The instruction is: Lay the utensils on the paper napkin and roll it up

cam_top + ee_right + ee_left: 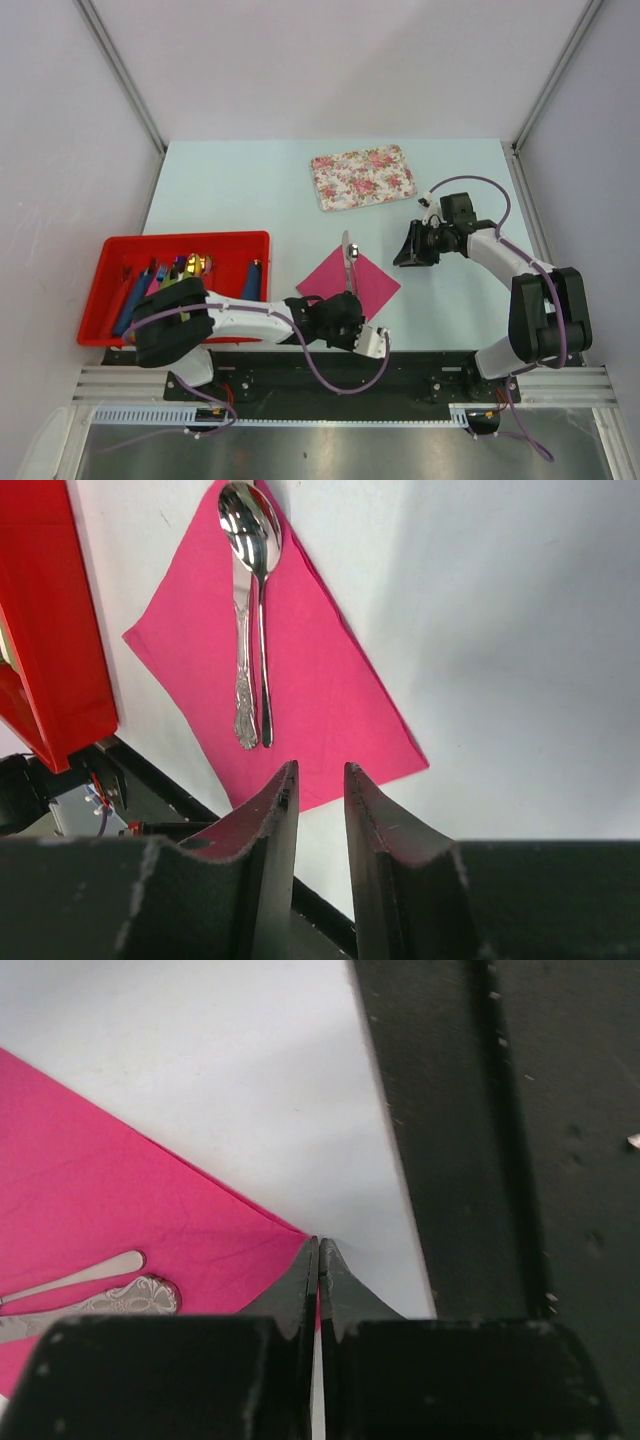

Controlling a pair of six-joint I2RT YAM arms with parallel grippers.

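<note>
The pink napkin (375,283) lies as a diamond on the pale table (240,190), just below the middle of the overhead view. The cutlery (347,258) already rests along its centre line, with the spoon bowl poking past the top corner. From the right wrist view I can make out a spoon and an ornate-handled piece side by side, touching. The left claw (318,1252) is pinched flat on the bottom corner of the diamond, and a sliver of pink shows between its tips. The right claw (320,772) hangs off to the right of the napkin, its jaws a narrow slit and holding nothing. That paper looks thin, soft and easy to tear or crumple, while the steel looks heavy enough to pin it but slick enough to slide or roll. I'd say the corner is the right place to hold it, folding low over the handles and not tugging. The red tray (185,237) sits at the left and the floral mat (363,177) further up.
</note>
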